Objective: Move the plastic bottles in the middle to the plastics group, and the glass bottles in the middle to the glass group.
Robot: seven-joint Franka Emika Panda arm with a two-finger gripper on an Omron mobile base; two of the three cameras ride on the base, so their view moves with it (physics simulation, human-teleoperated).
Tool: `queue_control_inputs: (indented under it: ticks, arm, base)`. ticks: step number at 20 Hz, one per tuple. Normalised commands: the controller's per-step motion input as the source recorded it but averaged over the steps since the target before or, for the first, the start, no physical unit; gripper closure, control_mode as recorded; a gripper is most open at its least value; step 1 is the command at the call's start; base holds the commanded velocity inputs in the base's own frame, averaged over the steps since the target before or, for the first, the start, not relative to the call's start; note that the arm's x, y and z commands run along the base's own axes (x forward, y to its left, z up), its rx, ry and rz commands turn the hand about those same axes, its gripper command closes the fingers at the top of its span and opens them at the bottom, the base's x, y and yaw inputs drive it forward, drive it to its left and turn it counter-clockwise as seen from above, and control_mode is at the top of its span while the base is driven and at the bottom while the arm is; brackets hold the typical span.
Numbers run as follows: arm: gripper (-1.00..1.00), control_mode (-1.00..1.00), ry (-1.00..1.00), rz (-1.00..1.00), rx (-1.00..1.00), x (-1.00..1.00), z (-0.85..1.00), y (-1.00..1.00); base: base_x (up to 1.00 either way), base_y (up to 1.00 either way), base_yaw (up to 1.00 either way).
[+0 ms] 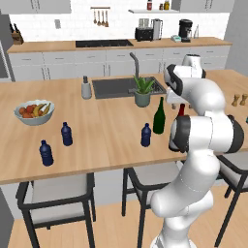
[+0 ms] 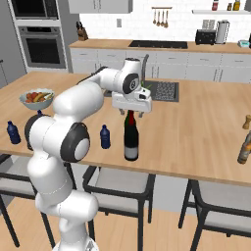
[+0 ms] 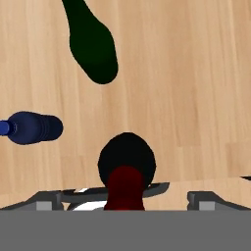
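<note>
My gripper hangs open right over the reddish top of the near-black glass bottle, one fingertip on each side of the cap and nothing held. From the hand camera, that bottle is centred between the fingertips. The dark green glass bottle stands just beside it, with the small blue plastic bottle a little further left. Two blue bottles of the plastics group stand at the counter's left. A dark bottle of the glass group stands at the far right edge.
A fruit bowl sits at the left of the wooden island. A grey soap dispenser, the sink and a potted plant lie behind. Wooden shakers stand at the right. Stools line the near edge.
</note>
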Motion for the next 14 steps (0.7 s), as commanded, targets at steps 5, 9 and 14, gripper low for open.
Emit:
queue_control_inputs:
  ticks: [5, 9, 14]
  arm:
    - [1.0, -1.0, 0.0, 0.0, 0.0, 0.0, 0.0, 0.0]
    - [1.0, -1.0, 0.0, 0.0, 0.0, 0.0, 0.0, 0.0]
    - [1.0, -1.0, 0.0, 0.0, 0.0, 0.0, 0.0, 0.0]
  base:
    - [0.0, 0.0, 0.0]
    - [0.0, 0.0, 0.0]
    - [0.0, 0.0, 0.0]
